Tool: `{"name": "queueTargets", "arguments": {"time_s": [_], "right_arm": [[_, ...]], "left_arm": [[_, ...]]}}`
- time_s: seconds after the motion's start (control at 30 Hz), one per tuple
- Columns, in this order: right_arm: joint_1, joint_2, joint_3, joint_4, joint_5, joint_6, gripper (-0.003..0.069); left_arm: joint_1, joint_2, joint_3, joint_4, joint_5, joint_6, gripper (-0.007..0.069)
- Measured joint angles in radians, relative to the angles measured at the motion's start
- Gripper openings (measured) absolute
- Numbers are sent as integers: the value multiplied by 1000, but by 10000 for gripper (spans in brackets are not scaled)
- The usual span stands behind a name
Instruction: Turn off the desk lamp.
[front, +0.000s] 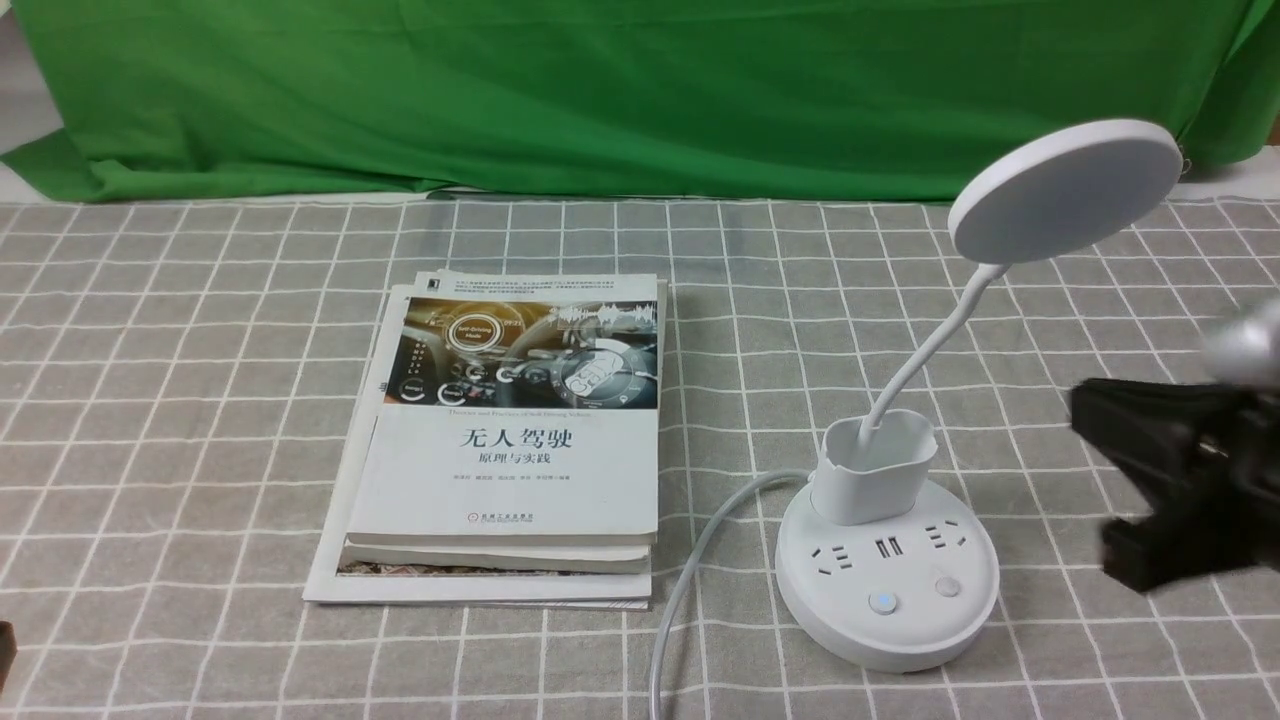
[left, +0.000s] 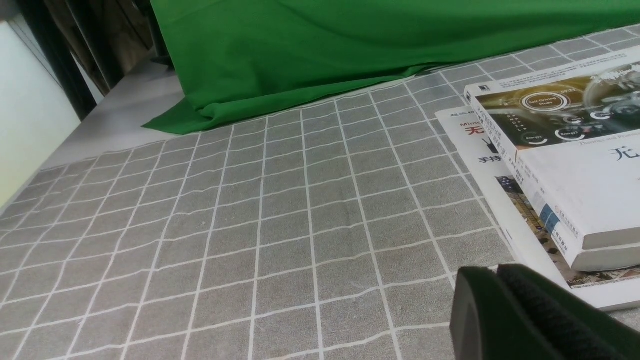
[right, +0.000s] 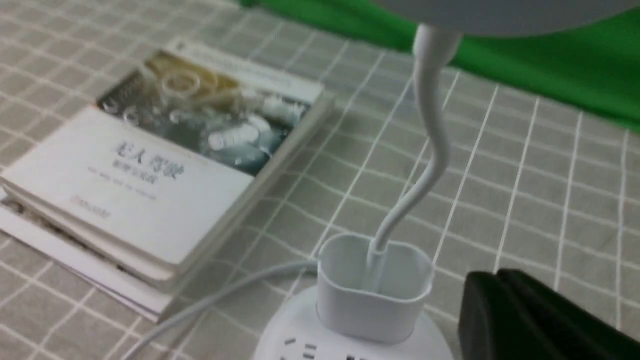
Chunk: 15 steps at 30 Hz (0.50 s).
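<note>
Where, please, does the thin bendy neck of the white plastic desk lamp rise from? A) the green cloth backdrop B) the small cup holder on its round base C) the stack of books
B: the neck comes up out of the cup holder on the round base.

White desk lamp (front: 873, 480), upright, bent neck, disc head tilted

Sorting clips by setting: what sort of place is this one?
Probably a staged desk mock-up in a lab or studio rather than a real office: a green backdrop hangs behind a checked tablecloth bearing stacked books and a desk lamp.
</note>
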Motion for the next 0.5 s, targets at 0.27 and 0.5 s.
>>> {"name": "queueTargets", "arguments": {"time_s": [0.27,0.5], "right_arm": [[0,-161,140,0,-26,78,35],[0,-172,142,1,-28,103,35]], "left_arm": [[0,0,0,0,0,0,19],[0,0,0,0,0,0,19]]}}
